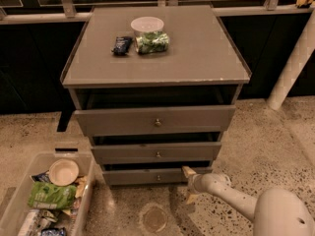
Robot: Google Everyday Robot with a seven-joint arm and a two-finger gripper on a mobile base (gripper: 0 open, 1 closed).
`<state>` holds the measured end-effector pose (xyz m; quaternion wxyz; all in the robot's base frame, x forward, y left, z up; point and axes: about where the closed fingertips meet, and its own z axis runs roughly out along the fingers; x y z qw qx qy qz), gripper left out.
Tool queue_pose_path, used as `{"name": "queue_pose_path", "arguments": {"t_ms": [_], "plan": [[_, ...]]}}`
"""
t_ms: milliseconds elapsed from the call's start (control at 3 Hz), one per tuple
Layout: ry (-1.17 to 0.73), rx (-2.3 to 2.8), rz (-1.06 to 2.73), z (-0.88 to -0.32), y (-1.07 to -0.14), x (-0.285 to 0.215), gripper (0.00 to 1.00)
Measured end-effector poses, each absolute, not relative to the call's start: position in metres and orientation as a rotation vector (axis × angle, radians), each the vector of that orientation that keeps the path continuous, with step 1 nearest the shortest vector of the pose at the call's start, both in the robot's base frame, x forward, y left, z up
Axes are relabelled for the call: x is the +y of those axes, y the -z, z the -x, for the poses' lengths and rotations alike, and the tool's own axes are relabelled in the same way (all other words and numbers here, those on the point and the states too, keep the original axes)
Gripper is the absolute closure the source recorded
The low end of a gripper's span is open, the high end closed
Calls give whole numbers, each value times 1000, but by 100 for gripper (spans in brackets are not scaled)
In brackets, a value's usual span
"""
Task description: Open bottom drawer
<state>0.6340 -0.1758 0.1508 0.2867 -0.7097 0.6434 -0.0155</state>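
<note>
We see the pincer (pixel 189 185) spread wide beside the bottom drawer (pixel 133 177), right end; cluttered bin (pixel 64 155) sits floor-left.
</note>
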Motion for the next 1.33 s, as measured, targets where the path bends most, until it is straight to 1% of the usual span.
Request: {"name": "queue_pose_path", "arguments": {"t_ms": [333,1000,1333], "plan": [[42,1719,1896,-634,-151,-176,0],[148,1709,1850,-674,-178,-170,0],[148,1709,1850,-674,-178,-170,0]]}}
